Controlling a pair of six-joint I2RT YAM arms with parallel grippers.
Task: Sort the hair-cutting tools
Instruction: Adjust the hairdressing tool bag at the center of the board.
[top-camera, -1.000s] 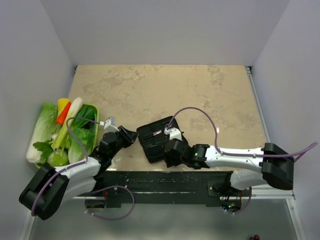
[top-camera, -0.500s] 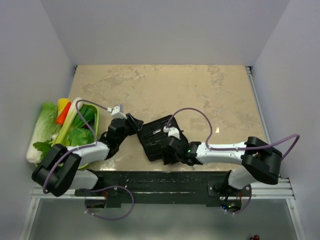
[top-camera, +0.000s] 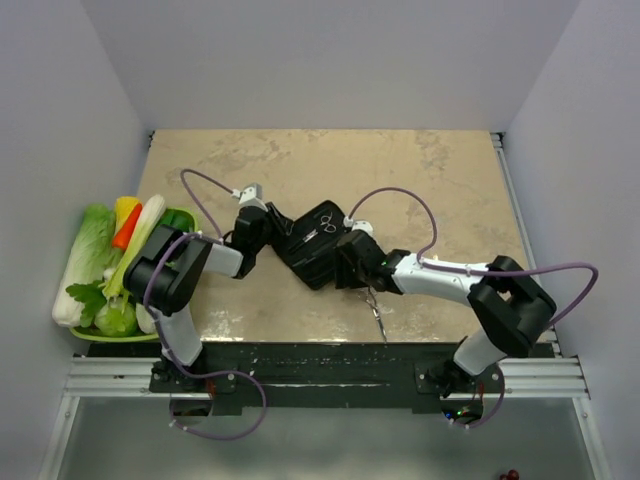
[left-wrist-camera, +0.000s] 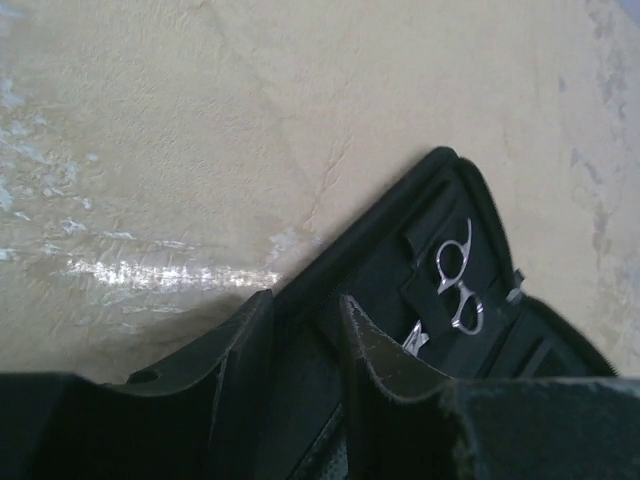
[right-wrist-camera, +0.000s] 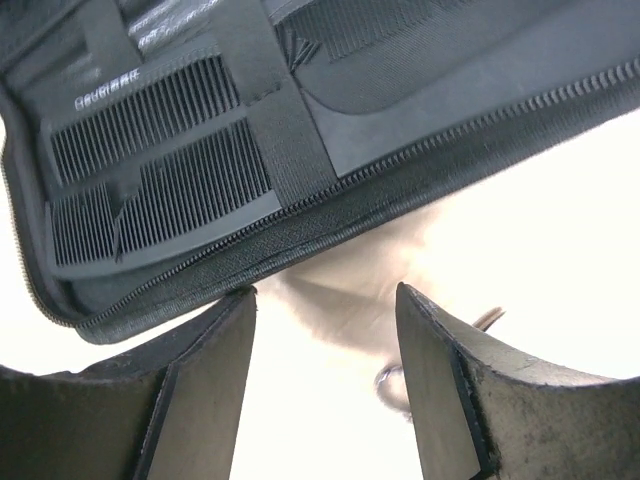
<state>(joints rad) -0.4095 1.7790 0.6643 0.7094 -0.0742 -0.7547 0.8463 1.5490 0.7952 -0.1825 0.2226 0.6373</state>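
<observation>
Black on beige from top cam: seeing fabric case (top-camera: 312, 258) lying open mid-table (top-camera: 430, 180), nearer front edge than back. Pinching its left edge w/ left gripper (top-camera: 274, 228). Hovering right gripper (top-camera: 350, 272) at its near-right edge, coming in from the right. Noting stowed scissors (top-camera: 326, 224), silver, tucked in case's far half. Noting loose scissors (top-camera: 374, 308) lying flat on table just off case's near-right corner, blades pointing toward front edge. Also spotting green basket (top-camera: 110, 337) of veg at far left, well apart from case.

Going to left wrist cam: finding fingers (left-wrist-camera: 375, 350) drawn part-way together w/ case's rim between them, gripping it by the look. Seeing stowed scissors farther in, ring handles showing, held in an inner pocket. Catching a small silver glint just below them, too small to ID. Seeing bare tabletop beyond case's edge, w/ a streak of glare.

Going to right wrist cam: finding fingers (right-wrist-camera: 440, 390) spread wide, holding nothing, hanging over bare table just off case's zipped edge. Seeing upper comb (right-wrist-camera: 150, 115) and lower comb (right-wrist-camera: 200, 185), both black, lying side by side inside case under a fabric strap, teeth running parallel. Catching one ring of loose scissors low between the two fingers, on table, apart from case; contact w/ either finger not clear.
</observation>
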